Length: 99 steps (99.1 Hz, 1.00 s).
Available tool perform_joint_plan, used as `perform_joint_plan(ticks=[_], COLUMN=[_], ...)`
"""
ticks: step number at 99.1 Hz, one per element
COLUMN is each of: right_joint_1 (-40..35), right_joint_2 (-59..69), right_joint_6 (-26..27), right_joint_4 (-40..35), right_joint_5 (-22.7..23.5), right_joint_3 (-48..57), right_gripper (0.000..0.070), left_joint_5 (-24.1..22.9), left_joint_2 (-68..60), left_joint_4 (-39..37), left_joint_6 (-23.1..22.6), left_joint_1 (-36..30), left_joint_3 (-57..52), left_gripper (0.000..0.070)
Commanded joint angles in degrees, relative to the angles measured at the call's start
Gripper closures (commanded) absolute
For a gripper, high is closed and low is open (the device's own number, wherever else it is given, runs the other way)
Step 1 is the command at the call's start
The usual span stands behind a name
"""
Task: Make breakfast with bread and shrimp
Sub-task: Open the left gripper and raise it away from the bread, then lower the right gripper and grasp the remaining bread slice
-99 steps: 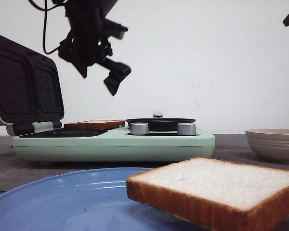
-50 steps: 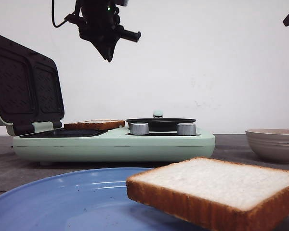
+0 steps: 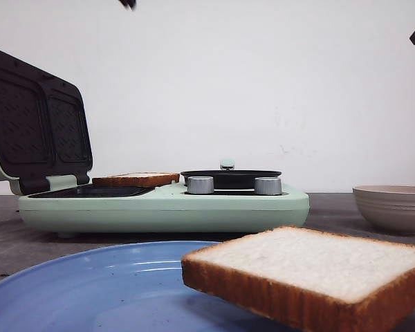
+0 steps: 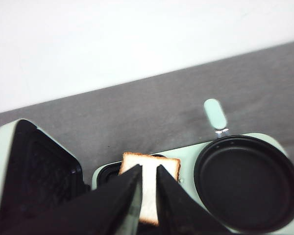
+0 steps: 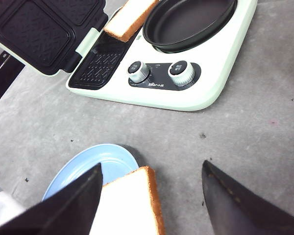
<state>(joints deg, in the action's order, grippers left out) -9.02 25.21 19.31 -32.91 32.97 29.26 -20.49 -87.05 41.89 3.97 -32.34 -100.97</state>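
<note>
One slice of bread (image 3: pixel 135 179) lies tilted on the open sandwich maker (image 3: pixel 159 205), half over the grill well beside the round pan. My left gripper (image 4: pixel 148 170) hangs high above this slice (image 4: pixel 169 166), shut, with nothing held. Only its tip (image 3: pixel 128 3) shows at the front view's top edge. The other slice (image 3: pixel 311 266) rests on the rim of a blue plate (image 3: pixel 90 283) at the front. Above that slice (image 5: pixel 130 205) my right gripper (image 5: pixel 152 165) stands wide open, holding nothing. Shrimp is out of view.
The maker's dark ribbed lid (image 3: pixel 34 124) stands upright at the left. A black round pan (image 3: pixel 229 176) and two silver knobs (image 3: pixel 200 185) sit on its right half. A beige bowl (image 3: pixel 394 204) stands at the right; its inside is hidden.
My left gripper rose from above the maker to the front view's top edge, and its jaws closed. Both slices stayed where they were, and the right arm moved slightly.
</note>
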Motion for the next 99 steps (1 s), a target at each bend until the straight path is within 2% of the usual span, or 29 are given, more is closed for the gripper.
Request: perform_joint_plan(ticks=[1,23,52,62,69,80,99], right_joint_1=[-0.28,-0.28,-0.28,-0.28,-0.28,-0.28,-0.28], right_joint_2=[0.13,0.13,0.57,1.53,2.43,3.65,4.44], right_joint_6=[-0.59,-0.68,-1.77,-1.77,-1.79,-1.77,-1.75], right_joint_4=[0.20,0.22,0.31,0.31,0.76,3.15,10.49], right_joint_5=[0.00,-0.22,-3.28,-3.61,-5.42,-8.72,-9.70], right_joint_3=[0.98,0.98,0.98,0.98,0.98,0.98,0.98], right_gripper=[0.0310,0.0310,0.0310,0.0310,0.0310,0.0310,0.0310], left_joint_5=[0.74,3.61,4.15,5.90,6.88,7.04,7.04], left_joint_2=[1.84,11.56,23.34,26.67,28.37,30.64,33.35], left_joint_4=[1.11,8.33,17.59,21.14,23.08,25.03,27.58], left_joint_6=[0.33,0.15,0.20,0.24,0.79,1.88,2.67], left_joint_1=[-0.37,-0.55,-1.55,-1.55,-1.55,-1.55,-1.55], left_joint_3=[-1.38,-1.36,-1.36,-1.36,-1.36,-1.36,-1.36], left_gripper=[0.0700,0.0700,0.0700,0.0700,0.0700,0.0700,0.0700])
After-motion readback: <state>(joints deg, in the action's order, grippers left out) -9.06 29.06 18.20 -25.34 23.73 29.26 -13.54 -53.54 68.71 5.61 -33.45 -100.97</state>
